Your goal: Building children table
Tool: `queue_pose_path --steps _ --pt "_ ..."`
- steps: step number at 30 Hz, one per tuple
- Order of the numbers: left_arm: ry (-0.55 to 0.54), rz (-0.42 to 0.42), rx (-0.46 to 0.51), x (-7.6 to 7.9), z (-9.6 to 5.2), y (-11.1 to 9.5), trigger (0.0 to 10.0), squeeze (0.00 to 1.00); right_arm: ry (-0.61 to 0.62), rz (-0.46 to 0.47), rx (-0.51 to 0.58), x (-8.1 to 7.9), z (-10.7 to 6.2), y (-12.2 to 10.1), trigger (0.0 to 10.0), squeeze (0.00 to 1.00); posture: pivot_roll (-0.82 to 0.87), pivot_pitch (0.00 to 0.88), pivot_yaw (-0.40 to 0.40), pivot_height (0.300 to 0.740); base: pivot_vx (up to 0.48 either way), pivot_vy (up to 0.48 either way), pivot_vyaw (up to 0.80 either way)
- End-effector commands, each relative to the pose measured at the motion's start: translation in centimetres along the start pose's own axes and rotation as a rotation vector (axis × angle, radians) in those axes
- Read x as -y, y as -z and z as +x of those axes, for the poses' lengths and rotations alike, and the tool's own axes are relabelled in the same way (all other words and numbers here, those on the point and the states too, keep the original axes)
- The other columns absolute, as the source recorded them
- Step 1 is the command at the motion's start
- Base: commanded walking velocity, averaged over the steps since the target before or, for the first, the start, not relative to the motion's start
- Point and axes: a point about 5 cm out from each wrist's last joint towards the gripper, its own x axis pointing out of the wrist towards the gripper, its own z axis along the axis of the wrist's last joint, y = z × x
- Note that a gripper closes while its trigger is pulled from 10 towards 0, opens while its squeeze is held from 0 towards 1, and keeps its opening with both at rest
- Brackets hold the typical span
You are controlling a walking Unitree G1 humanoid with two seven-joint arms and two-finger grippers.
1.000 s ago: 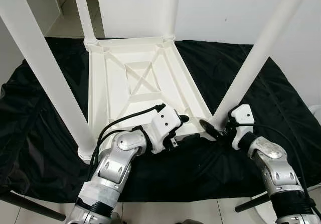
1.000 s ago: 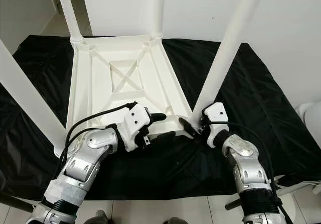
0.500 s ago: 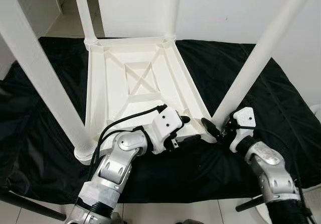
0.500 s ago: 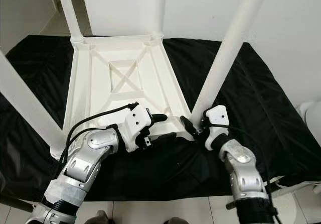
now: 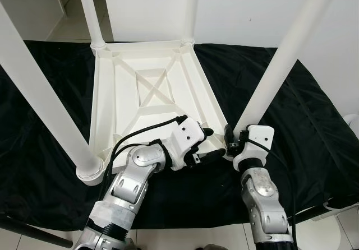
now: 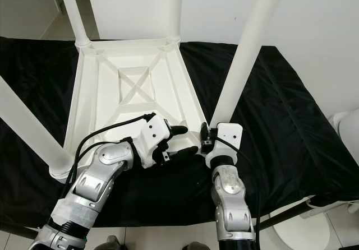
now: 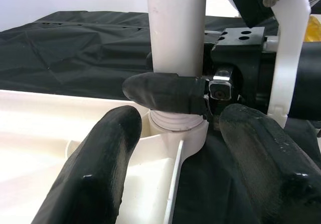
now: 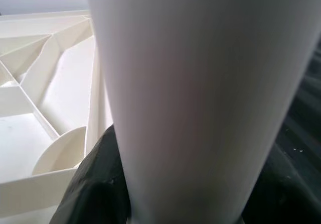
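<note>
**A:** Item one, any lettering?

**B:** None readable on any surface. The white plastic table top (image 5: 148, 104) lies upside down on a black cloth (image 5: 45, 149), ribbed underside up, with a cross brace at the centre.

**A:** Legs, from the left?

**B:** Near-left leg (image 5: 42, 93) upright in its corner socket, close to the cloth's front edge. Far-left leg (image 5: 90, 12) and far-right leg (image 5: 190, 9) upright at the back corners. Near-right leg (image 5: 280, 65) upright, slightly tilted, in the front right corner socket.

**A:** Left gripper?

**B:** Left gripper (image 5: 205, 146) sits at the table top's front edge, just beside the near-right corner. Fingers (image 7: 105, 153) apart, one above the rim and one in front of it above the cloth; no clear grip.

**A:** Right gripper?

**B:** Right gripper (image 5: 231, 142) is at the base of the near-right leg. One finger (image 7: 165, 93) wraps across the leg just above the socket, and the leg runs between both fingers in the right wrist view: clamped on it.

**A:** Open room?

**B:** Bare cloth to the right of the table top, running to its right edge; a narrower strip on the left; pale floor tiles (image 5: 185, 236) in front.
</note>
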Motion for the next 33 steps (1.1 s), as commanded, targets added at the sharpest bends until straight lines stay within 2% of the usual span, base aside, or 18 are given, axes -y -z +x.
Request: queue_pose_path --steps 1,2,8,9,14,15,16,18,19,20,22,23,24,26,31,33 --pt "-0.09 -0.013 -0.016 -0.4 0.1 0.3 10.0 0.0 0.011 0.004 -0.07 -0.4 -0.5 1.3 10.0 0.0 0.01 0.032 -0.02 0.74 0.0 0.0 0.0" --pt "-0.089 -0.013 -0.014 -0.4 0.1 0.3 10.0 0.0 0.022 0.017 -0.065 -0.2 -0.6 1.1 10.0 1.0 0.0 0.028 -0.018 0.74 0.0 0.0 0.0" --pt "-0.088 -0.011 -0.014 -0.4 0.1 0.3 10.0 0.0 0.025 0.014 -0.057 0.1 -0.7 0.9 10.0 1.0 0.0 0.025 -0.021 0.74 0.0 0.0 0.0" --pt "-0.09 -0.011 -0.015 -0.4 0.2 0.4 10.0 0.0 0.009 0.017 -0.048 0.7 -0.7 0.7 10.0 1.0 0.0 0.018 -0.025 0.74 0.0 0.0 0.0" --pt "-0.09 -0.01 -0.014 -0.4 0.2 0.4 10.0 0.0 -0.015 0.025 -0.048 1.2 -0.6 0.5 10.0 1.0 0.0 0.01 -0.027 0.74 0.0 0.0 0.0" --pt "-0.089 -0.012 -0.012 -0.3 0.2 0.4 10.0 0.0 -0.095 0.004 -0.045 1.6 -0.4 0.3 10.0 0.0 0.01 0.002 -0.035 0.74 0.0 0.0 0.0" --pt "-0.089 -0.012 -0.012 -0.3 0.2 0.4 10.0 0.0 -0.095 0.004 -0.045 1.6 -0.4 0.3 10.0 0.0 0.01 0.002 -0.035 0.74 0.0 0.0 0.0" --pt "-0.066 -0.013 -0.006 0.1 -0.2 0.6 10.0 0.0 -0.297 -0.068 -0.037 2.4 0.0 -0.2 10.0 0.0 0.01 0.0 -0.044 0.74 0.0 0.0 0.0" --pt "-0.066 -0.013 -0.006 0.1 -0.2 0.6 10.0 0.0 -0.297 -0.068 -0.037 2.4 0.0 -0.2 10.0 0.0 0.01 0.0 -0.044 0.74 0.0 0.0 0.0" --pt "-0.055 -0.012 -0.003 0.2 -0.5 0.7 10.0 0.0 -0.364 -0.099 -0.037 2.7 0.1 -0.4 10.0 0.0 0.02 0.0 -0.048 0.74 0.0 0.0 0.0" --pt "-0.055 -0.012 -0.003 0.2 -0.5 0.7 10.0 0.0 -0.364 -0.099 -0.037 2.7 0.1 -0.4 10.0 0.0 0.02 0.0 -0.048 0.74 0.0 0.0 0.0" --pt "-0.032 -0.019 -0.003 0.3 -0.9 0.8 10.0 0.0 -0.434 -0.131 -0.038 3.1 0.3 -0.5 10.0 0.0 0.02 0.0 -0.051 0.74 0.0 0.0 0.0" --pt "-0.032 -0.019 -0.003 0.3 -0.9 0.8 10.0 0.0 -0.434 -0.131 -0.038 3.1 0.3 -0.5 10.0 0.0 0.02 0.0 -0.051 0.74 0.0 0.0 0.0" --pt "0.024 -0.024 0.009 0.4 -1.8 0.7 10.0 0.0 -0.541 -0.201 -0.039 3.9 0.8 -0.8 10.0 0.0 0.03 0.0 -0.062 0.74 0.0 0.0 0.0" --pt "0.066 -0.046 0.005 0.7 -2.4 0.7 10.0 0.0 -0.652 -0.222 -0.074 4.7 1.2 -1.0 10.0 0.0 0.04 0.0 -0.063 0.74 0.0 0.0 0.0" --pt "0.066 -0.046 0.005 0.7 -2.4 0.7 10.0 0.0 -0.652 -0.222 -0.074 4.7 1.2 -1.0 10.0 0.0 0.04 0.0 -0.063 0.74 0.0 0.0 0.0"
